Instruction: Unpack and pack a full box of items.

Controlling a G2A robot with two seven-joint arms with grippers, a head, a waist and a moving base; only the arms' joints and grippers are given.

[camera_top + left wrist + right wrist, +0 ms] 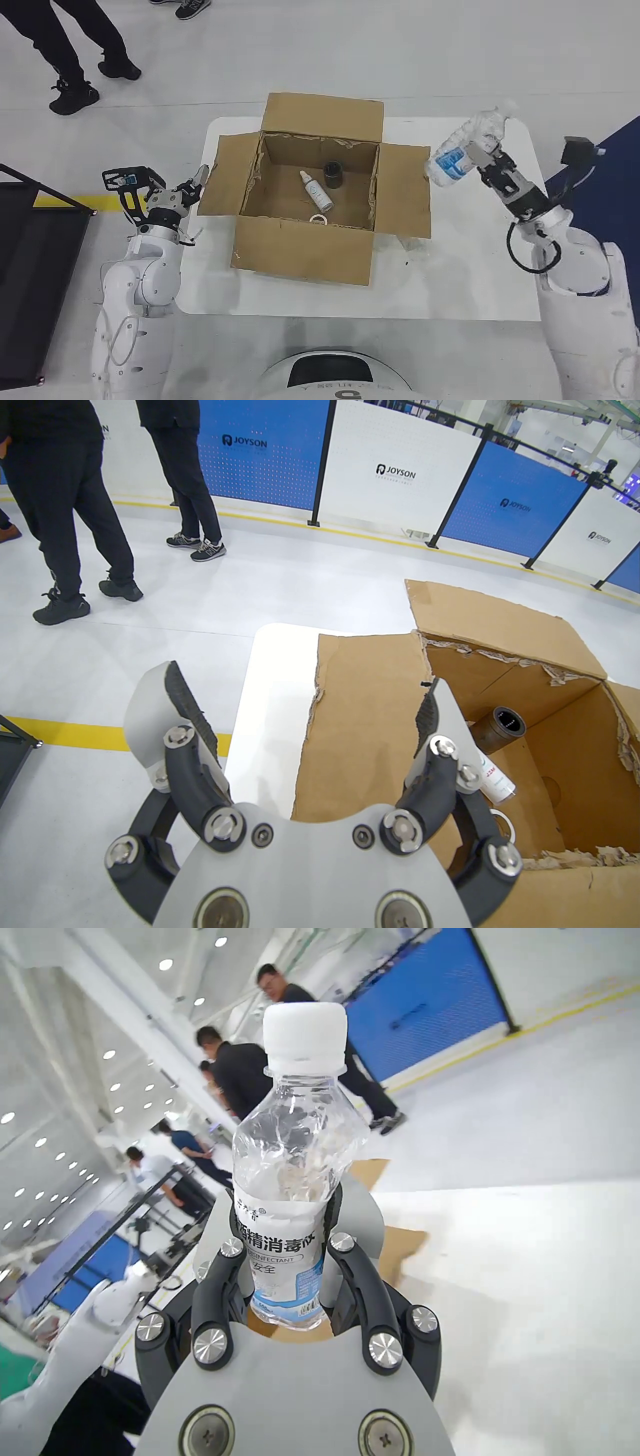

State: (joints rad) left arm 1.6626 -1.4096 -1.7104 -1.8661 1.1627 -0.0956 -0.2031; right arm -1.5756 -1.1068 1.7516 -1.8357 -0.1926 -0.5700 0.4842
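Note:
An open cardboard box point(306, 249) point(360, 720) stands mid-table with its flaps spread. Inside lie a small white bottle point(317, 191) point(495, 780), a dark cylinder point(333, 176) point(500, 727) and a white ring point(319, 220) point(500, 825). My left gripper point(195, 186) point(305, 705) stands open and holds nothing, just off the box's left flap. My right gripper point(487, 158) point(285, 1238) is shut on a clear plastic bottle point(463, 150) point(292, 1168) with a white cap and blue-white label, held above the table to the right of the box.
The white table point(470, 270) has bare room right of the box and a narrow strip on the left. A dark rack point(30, 260) stands on the floor at far left. Blue and white barrier panels point(400, 465) ring the floor.

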